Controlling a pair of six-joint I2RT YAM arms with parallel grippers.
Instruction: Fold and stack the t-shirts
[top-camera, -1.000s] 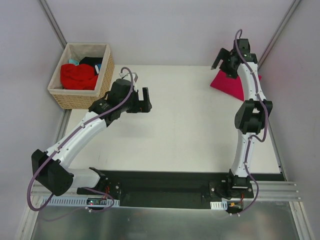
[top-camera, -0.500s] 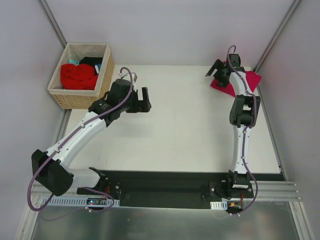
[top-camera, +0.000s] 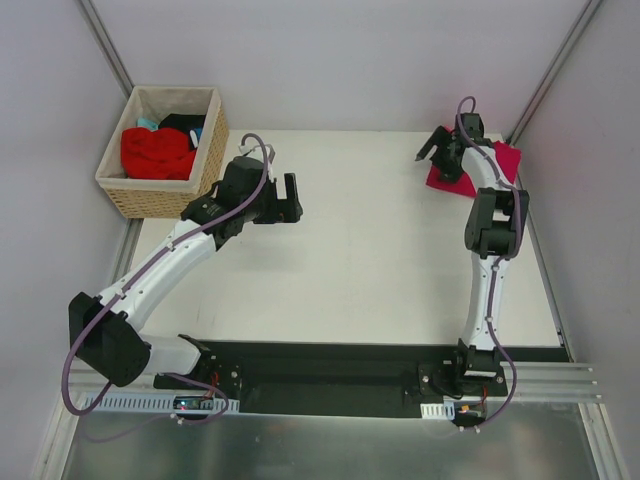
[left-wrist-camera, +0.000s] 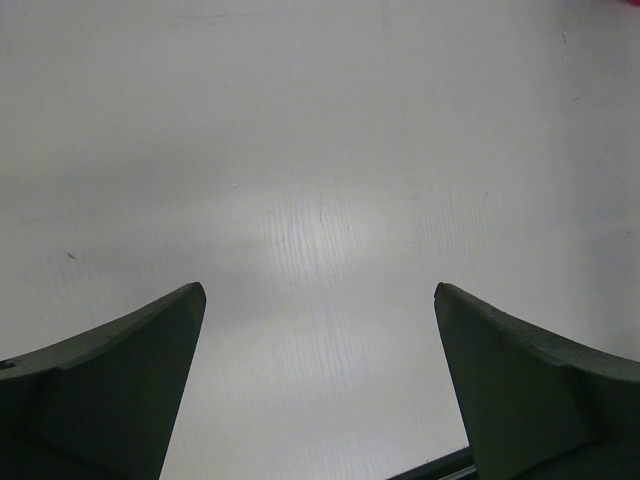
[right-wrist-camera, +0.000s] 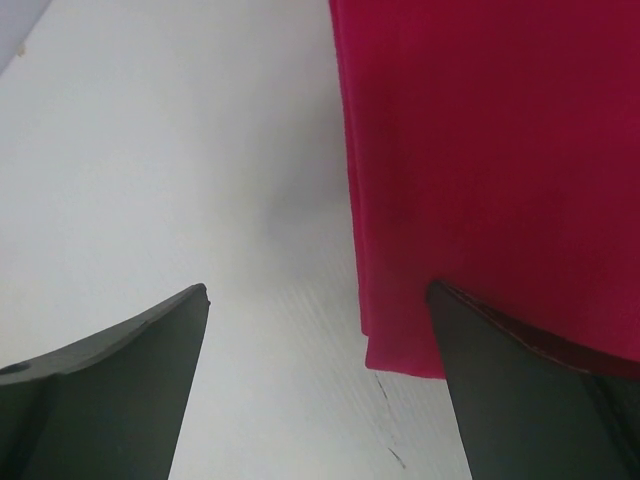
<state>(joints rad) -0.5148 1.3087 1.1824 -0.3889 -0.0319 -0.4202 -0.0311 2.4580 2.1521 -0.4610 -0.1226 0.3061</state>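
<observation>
the left hand (top-camera: 290, 198) is hovering over the bare left-middle part of the worktop (top-camera: 370, 270). its two fingers (left-wrist-camera: 120, 380) are standing wide apart and grasping nothing. the left wrist view is showing only pale worktop between them.

the right arm is reaching out to the far right corner. there the right hand (top-camera: 432, 150) is hanging released, with its jaws spread, at the left edge of the magenta-pink t-shirt (top-camera: 506, 157). this shirt is lying flat and folded on the worktop, close to the right wall. in the right wrist view its straight left edge is running down between the two fingers, and its near corner is ending between them. the left finger is sitting over bare worktop and the right finger is overlapping the pink cloth. whether that finger is touching the cloth i cannot tell.

the red t-shirt (top-camera: 155, 152) is lying bunched up inside the wicker basket (top-camera: 160, 203) at the far left corner, well apart from the pink one. some dark and blue cloth is showing behind it in the basket. neither hand is holding any shirt — both are standing open.
</observation>
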